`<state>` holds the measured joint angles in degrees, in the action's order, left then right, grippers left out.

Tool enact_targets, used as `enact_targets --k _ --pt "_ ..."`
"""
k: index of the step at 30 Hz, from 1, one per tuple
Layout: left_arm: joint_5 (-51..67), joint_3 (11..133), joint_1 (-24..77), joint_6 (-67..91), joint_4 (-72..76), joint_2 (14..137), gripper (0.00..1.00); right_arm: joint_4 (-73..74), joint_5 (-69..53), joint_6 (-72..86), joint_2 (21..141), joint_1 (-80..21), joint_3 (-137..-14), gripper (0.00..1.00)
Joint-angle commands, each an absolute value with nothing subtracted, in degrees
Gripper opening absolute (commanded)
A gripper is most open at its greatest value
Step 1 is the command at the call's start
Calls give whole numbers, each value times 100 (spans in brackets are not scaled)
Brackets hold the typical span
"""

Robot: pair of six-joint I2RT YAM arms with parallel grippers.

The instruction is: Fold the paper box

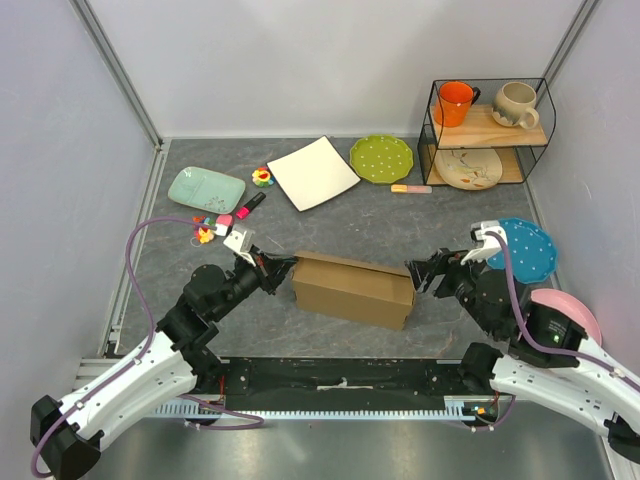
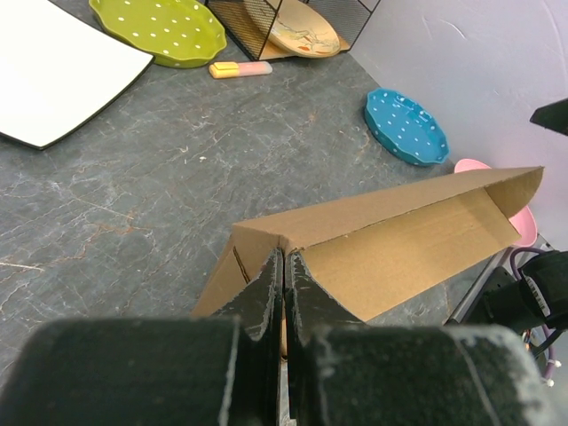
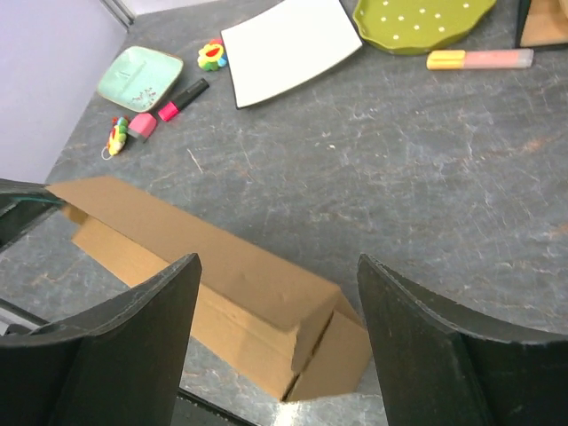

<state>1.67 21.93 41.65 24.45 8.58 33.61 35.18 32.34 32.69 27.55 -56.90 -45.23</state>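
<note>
The paper box (image 1: 350, 290) is a long brown cardboard box lying in the middle of the table between the two arms. Its lid is tilted up, so the inside shows in the left wrist view (image 2: 408, 240). My left gripper (image 1: 287, 264) is at the box's left end. Its jaws are shut and pinch the lid's corner (image 2: 285, 257). My right gripper (image 1: 415, 275) hovers just off the box's right end and stands wide open. That end of the box (image 3: 204, 257) shows below and between the fingers (image 3: 151, 311), which do not touch it.
Behind the box lie a white square plate (image 1: 313, 172), a green dotted plate (image 1: 381, 157), a teal dish (image 1: 206, 187), a marker and small toys (image 1: 262, 177). A wire rack (image 1: 487, 135) with mugs stands at the back right. A blue plate (image 1: 525, 248) and a pink plate (image 1: 570, 312) lie by the right arm.
</note>
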Motion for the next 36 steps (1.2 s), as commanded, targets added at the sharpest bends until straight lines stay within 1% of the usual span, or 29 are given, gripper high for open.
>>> enact_targets --k 1,2,5,6,8,9,13,16,20,23,31,36 --pt "290 2259 4219 2487 343 3445 2 2874 3182 2918 3049 -5722 -4807 78" --pt "290 2250 4219 2487 334 3428 2 2804 3147 2874 3302 -5722 -4842 76" --pt "281 2250 4219 2496 325 3410 2 2629 3042 2725 3777 -5722 -4878 67" --pt "281 2250 4219 2505 334 3419 2 2567 2971 2707 3866 -5730 -4834 61" --pt "299 2259 4227 2514 343 3419 2 2357 2787 2707 4007 -5722 -4685 54" --pt "290 2259 4219 2522 343 3436 2 2286 2621 2724 4017 -5713 -4467 49" --pt "299 2259 4219 2505 334 3428 2 2066 2242 2847 3877 -5722 -3860 42" --pt "246 2302 4219 2470 264 3375 6 2030 2066 2830 3710 -5722 -3525 41" --pt "123 2425 4219 2400 62 3410 17 2162 2048 2777 3683 -5722 -3288 41" --pt "18 2627 4219 2303 -341 3436 21 2171 2030 2777 3718 -5722 -3217 42" --pt "-807 2935 4219 2153 -958 3191 24 2127 2127 2769 3858 -5722 -3226 44" --pt "-967 3049 4219 2048 -1002 2945 24 2136 2180 2725 3902 -5722 -3191 44"
